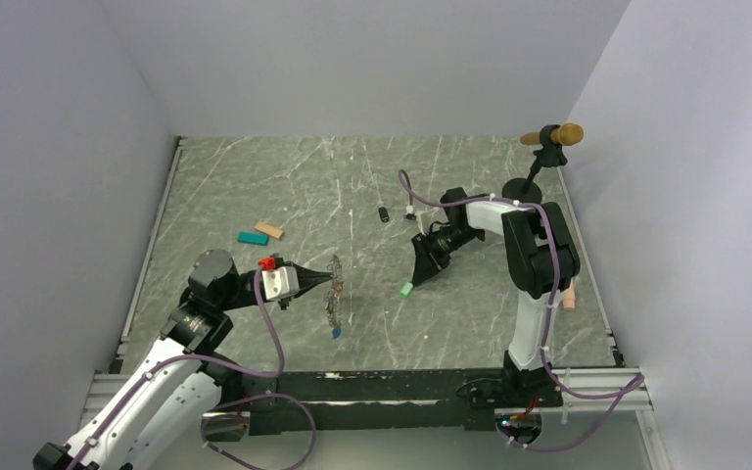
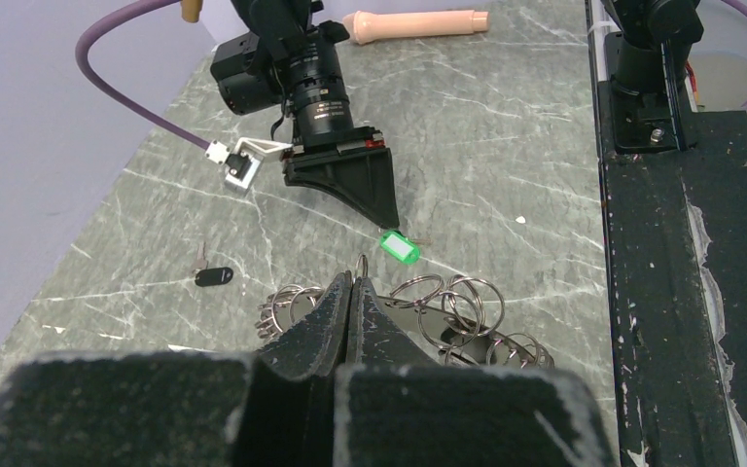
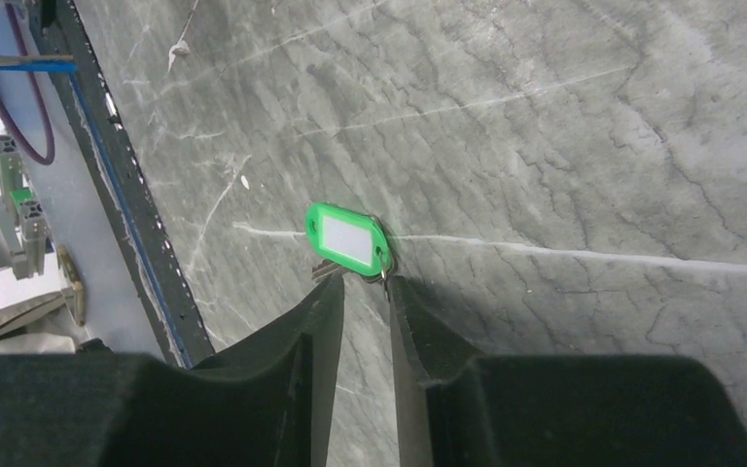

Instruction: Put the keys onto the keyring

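My left gripper is shut on the keyring, a thin dark ring fringed with many small split rings, and holds it on edge over the table. In the left wrist view the fingertips pinch the keyring at its top. The blue key sits at the ring's near end; I cannot tell if it hangs from it. The green key lies flat on the table. My right gripper is narrowly open, and its tips are at the back right edge of the green key.
A teal block and a tan block lie at the back left. A black key fob lies at mid back. A pink cylinder lies by the right wall. A brown-tipped stand is at the back right.
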`<state>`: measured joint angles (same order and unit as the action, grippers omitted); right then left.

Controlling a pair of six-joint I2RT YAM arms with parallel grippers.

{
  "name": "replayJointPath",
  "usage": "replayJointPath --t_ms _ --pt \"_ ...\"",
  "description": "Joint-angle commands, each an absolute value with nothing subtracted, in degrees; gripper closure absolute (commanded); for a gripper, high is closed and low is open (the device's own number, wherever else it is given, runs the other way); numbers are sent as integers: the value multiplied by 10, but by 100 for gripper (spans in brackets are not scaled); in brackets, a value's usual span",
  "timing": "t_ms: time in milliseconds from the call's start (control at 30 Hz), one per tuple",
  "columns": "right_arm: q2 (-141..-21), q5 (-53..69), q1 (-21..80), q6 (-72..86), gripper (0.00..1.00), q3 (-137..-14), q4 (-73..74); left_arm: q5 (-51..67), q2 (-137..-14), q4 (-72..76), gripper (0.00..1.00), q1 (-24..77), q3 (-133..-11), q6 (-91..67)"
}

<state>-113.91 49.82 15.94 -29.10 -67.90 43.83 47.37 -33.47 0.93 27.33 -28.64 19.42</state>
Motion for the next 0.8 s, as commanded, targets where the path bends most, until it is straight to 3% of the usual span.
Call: replayJointPath --t_ms 0,267,567,767 --pt "-1162 447 159 -304 74 -680 442 491 -326 27 100 271 -314 209" --pt "-1164 454 158 -317 100 -691 455 490 -325 26 100 271 -314 211" --pt "-1102 485 157 -380 100 -699 486 489 -323 27 100 271 -313 210" --pt "-1019 563 159 -537 100 -759 598 500 -322 72 100 270 -305 181"
